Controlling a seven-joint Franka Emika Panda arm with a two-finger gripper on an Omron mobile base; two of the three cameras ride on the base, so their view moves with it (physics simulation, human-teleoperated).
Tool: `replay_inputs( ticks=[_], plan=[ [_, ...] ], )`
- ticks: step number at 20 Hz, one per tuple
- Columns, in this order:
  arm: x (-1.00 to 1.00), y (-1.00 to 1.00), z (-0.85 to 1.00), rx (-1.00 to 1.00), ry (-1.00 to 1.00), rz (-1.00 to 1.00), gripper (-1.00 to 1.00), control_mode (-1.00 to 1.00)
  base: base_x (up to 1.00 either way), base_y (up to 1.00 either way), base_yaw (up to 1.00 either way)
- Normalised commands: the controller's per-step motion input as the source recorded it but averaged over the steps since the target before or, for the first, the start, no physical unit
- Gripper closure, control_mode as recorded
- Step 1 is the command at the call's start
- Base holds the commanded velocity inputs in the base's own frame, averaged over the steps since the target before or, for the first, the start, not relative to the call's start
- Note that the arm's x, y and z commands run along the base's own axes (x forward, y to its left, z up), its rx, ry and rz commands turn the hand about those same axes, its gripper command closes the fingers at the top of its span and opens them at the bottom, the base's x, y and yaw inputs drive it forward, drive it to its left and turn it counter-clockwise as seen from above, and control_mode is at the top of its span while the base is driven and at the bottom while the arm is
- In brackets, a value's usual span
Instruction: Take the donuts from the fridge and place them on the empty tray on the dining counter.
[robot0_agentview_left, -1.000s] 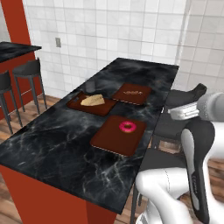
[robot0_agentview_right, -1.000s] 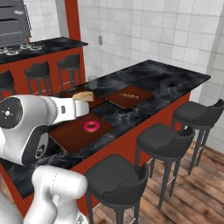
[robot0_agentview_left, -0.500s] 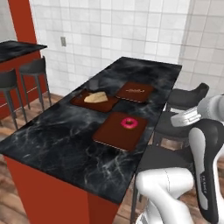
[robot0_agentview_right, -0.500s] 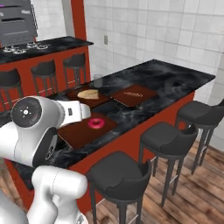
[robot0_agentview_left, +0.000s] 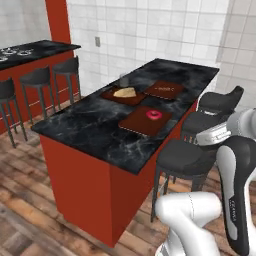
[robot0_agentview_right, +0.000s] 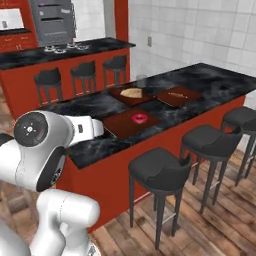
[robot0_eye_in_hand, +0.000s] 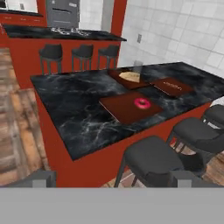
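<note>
While the red-pink donut (robot0_agentview_left: 154, 115) already lies on the tray (robot0_agentview_left: 136, 124) atop the tabletop (robot0_agentview_left: 90, 127), the tool (robot0_eye_in_hand: 111, 177) gapes fully open, empty. Risk: the near stools (robot0_agentview_right: 159, 173) could snag the arm.

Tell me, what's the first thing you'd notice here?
A red-pink donut sitting on a flat reddish-brown tray on the long black marble counter. Behind it lie two more trays, one with a tan loaf. Dark round stools stand along the counter's red base.
</note>
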Motion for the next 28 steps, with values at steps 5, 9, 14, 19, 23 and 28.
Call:
replay_inputs(
  ticks=[5,9,14,19,23,28],
  plan=[
    [0.00,0.00,0.00,0.00,0.00,0.00,-1.00,1.00,-0.63,0.85,0.44],
    [0.00,0.00,0.00,0.00,0.00,0.00,-1.00,1.00,-0.20,1.00,0.57],
    [0.00,0.00,0.00,0.00,0.00,0.00,-1.00,1.00,0.00,1.00,0.43],
    [0.00,0.00,0.00,0.00,0.00,0.00,-1.00,1.00,0.78,0.62,0.35],
    [0.00,0.00,0.00,0.00,0.00,0.00,-1.00,1.00,1.00,0.00,0.21],
    [0.00,0.00,0.00,0.00,0.00,0.00,-1.00,1.00,1.00,0.00,0.22]
  ],
)
